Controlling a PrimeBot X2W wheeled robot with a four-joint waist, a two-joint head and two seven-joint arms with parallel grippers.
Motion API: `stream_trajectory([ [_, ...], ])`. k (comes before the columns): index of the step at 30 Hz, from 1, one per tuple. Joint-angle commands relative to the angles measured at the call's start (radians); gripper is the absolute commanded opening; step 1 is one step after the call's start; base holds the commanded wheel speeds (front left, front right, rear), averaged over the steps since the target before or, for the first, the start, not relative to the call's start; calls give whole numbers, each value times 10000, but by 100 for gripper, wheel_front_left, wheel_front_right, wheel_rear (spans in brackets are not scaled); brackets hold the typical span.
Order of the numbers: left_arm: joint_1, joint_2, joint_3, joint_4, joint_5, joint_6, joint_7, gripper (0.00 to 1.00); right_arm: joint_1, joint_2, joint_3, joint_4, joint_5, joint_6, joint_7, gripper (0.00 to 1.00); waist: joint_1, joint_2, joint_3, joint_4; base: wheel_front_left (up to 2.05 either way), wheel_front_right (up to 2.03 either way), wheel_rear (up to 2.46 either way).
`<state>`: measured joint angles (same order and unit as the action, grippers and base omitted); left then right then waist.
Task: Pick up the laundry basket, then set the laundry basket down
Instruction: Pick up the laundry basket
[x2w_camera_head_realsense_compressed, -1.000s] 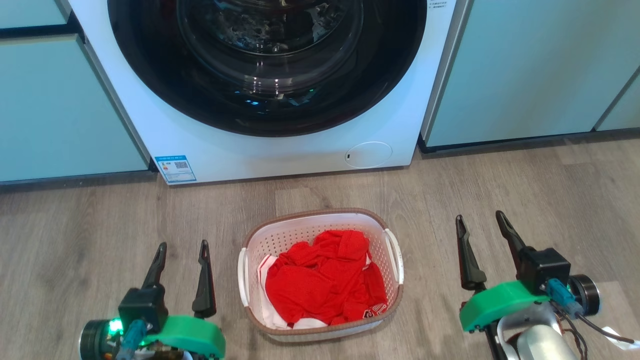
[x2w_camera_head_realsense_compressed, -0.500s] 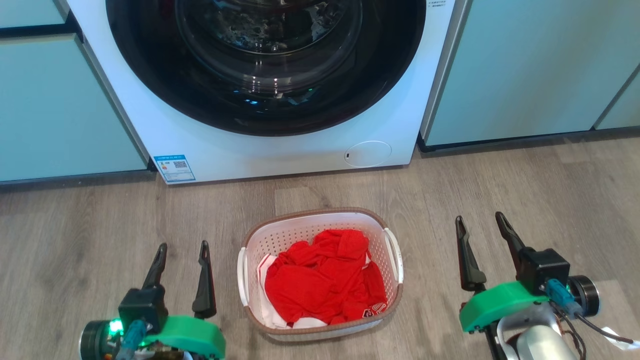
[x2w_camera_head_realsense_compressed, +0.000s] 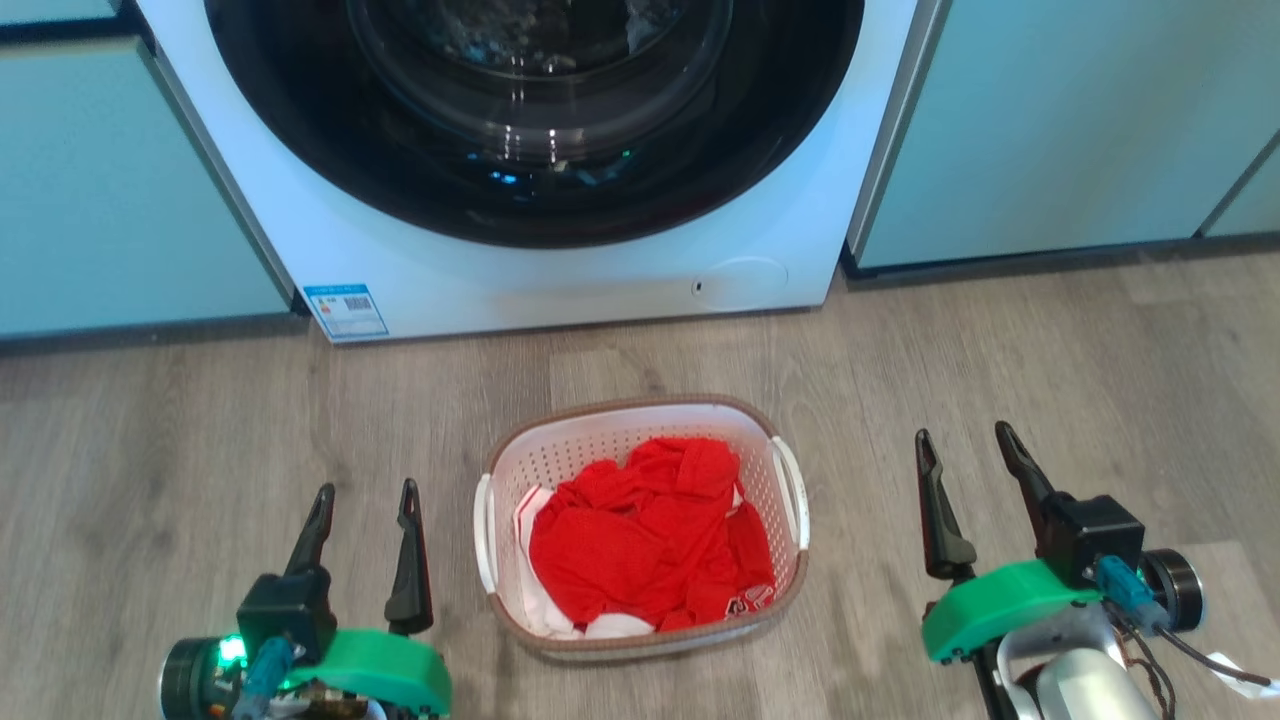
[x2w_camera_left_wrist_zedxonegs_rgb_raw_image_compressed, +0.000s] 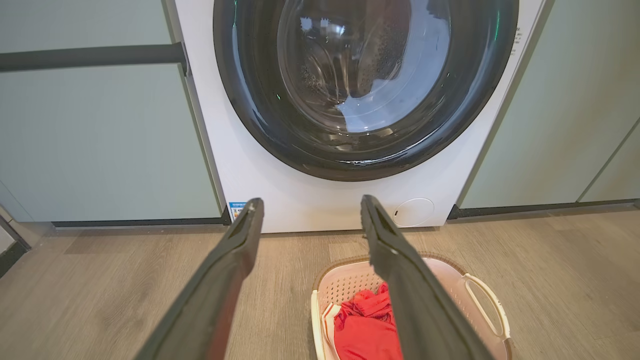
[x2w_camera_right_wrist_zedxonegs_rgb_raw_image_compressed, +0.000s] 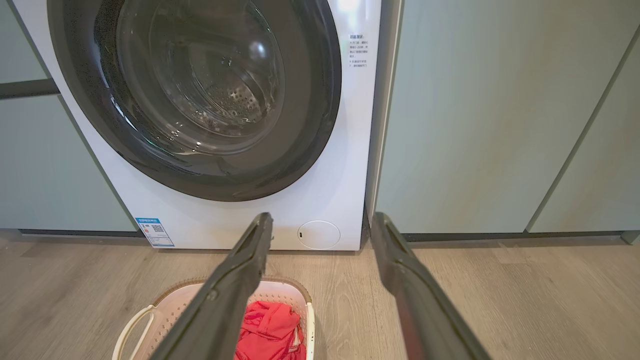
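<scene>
The laundry basket (x2w_camera_head_realsense_compressed: 600, 445) stands on the wooden floor in front of the washing machine, white and perforated with a brown rim and a white handle on each side. Red clothing (x2w_camera_head_realsense_compressed: 640, 545) fills it. My left gripper (x2w_camera_head_realsense_compressed: 365, 490) is open to the left of the basket, apart from it. My right gripper (x2w_camera_head_realsense_compressed: 965, 437) is open to its right, also apart. In the left wrist view the laundry basket (x2w_camera_left_wrist_zedxonegs_rgb_raw_image_compressed: 345, 285) lies at lower right of my left gripper (x2w_camera_left_wrist_zedxonegs_rgb_raw_image_compressed: 310, 202). In the right wrist view the laundry basket (x2w_camera_right_wrist_zedxonegs_rgb_raw_image_compressed: 175, 300) lies at lower left of my right gripper (x2w_camera_right_wrist_zedxonegs_rgb_raw_image_compressed: 322, 217).
A white washing machine (x2w_camera_head_realsense_compressed: 560, 280) with a dark round door stands right behind the basket. Pale green cabinets (x2w_camera_head_realsense_compressed: 1050, 130) flank it on both sides. Wooden floor (x2w_camera_head_realsense_compressed: 1080, 360) stretches to either side of the basket.
The background in the head view has shifted a little, so the camera moved. Both grippers keep their places in it, while the basket sits slightly higher.
</scene>
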<state>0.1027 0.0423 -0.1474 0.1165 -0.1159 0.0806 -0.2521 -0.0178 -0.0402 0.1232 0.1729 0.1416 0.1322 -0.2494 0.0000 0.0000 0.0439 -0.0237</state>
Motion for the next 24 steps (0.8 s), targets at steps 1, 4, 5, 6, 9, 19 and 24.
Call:
stream_trajectory([
  [1,-490,79,350,-295,38,36,-97,100,-531,-100,163,-323,17,-15,-124,100,0,0,164,-2,0,0,0],
  [4,-667,79,359,-314,42,39,-97,100,-680,-100,150,-327,33,-15,-124,100,0,0,476,-11,0,0,0],
  [5,-750,79,358,-320,34,35,-97,100,-754,-100,140,-326,26,-15,-124,100,0,0,601,-7,0,0,0],
  [6,-842,79,346,-325,30,26,-97,100,-833,-100,126,-331,15,-15,-124,100,0,0,740,3,0,0,0],
  [9,-1210,79,269,-290,44,1,-97,100,-1119,-100,57,-334,-51,-15,-124,100,0,0,1241,62,0,0,0],
  [19,-2841,79,68,633,-127,-11,-97,100,-2567,-100,-103,133,-349,-15,-124,100,0,0,3452,294,0,0,0],
  [24,-3783,79,-70,1366,-484,-6,-97,100,-3419,-100,-183,656,-529,-15,-124,100,0,0,4653,382,0,0,0],
])
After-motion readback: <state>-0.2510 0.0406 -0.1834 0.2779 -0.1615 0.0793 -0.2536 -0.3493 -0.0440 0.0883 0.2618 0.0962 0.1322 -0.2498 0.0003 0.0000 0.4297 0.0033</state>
